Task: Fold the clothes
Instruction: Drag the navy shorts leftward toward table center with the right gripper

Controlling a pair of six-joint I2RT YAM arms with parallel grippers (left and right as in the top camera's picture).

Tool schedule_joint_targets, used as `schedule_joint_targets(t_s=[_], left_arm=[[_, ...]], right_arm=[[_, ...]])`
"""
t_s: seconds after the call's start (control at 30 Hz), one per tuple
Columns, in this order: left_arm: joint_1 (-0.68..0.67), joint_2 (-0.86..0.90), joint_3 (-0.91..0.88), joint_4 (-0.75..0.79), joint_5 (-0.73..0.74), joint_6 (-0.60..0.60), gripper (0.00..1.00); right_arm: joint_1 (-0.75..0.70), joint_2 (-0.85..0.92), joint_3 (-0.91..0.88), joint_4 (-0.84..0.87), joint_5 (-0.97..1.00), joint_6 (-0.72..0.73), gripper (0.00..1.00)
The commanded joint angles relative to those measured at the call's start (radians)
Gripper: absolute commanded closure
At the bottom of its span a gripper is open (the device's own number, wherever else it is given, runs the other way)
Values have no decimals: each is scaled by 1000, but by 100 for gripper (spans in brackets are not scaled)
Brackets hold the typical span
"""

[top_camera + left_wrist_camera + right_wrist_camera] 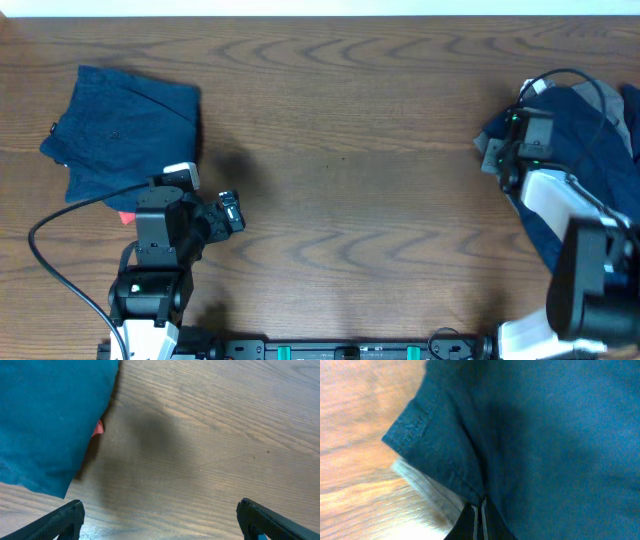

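left end effector (159,520) wide (bare wood) | right end effector (479,515) pinching navy garment (545,435)

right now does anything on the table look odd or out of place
A small orange-red scrap pokes out from under the edge of the folded dark navy cloth garment at the table's left; what it is cannot be told. Otherwise only the rumpled navy and grey pile at the right.

The table (350,150) is dark brown wood with wavy grain. A folded navy blue garment (125,125) lies near its left edge, a small red-orange scrap (97,428) showing beneath it. At the right edge, navy cloth (590,130) overlies pale grey fabric (427,492).
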State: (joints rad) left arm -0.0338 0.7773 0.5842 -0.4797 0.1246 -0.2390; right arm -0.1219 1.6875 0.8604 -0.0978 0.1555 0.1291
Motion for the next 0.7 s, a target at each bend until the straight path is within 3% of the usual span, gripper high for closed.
schedule_joint_targets(t_s=[0.0, 0.3, 0.4, 0.53, 0.67], left_arm=[[5, -1, 22, -2, 2, -6, 2], [5, -1, 22, -2, 3, -6, 2], [5, -1, 22, -2, 3, -6, 2], [5, -1, 22, -2, 3, -6, 2], [5, -1, 22, -2, 3, -6, 2]], right_arm=[[-33, -172, 109, -34, -35, 4, 99], [23, -441, 312, -375, -409, -33, 99], [100, -505, 323, -366, -578, 2, 99], [245, -523, 322, -284, -561, 61, 99], [370, -469, 322, -275, -381, 62, 99]])
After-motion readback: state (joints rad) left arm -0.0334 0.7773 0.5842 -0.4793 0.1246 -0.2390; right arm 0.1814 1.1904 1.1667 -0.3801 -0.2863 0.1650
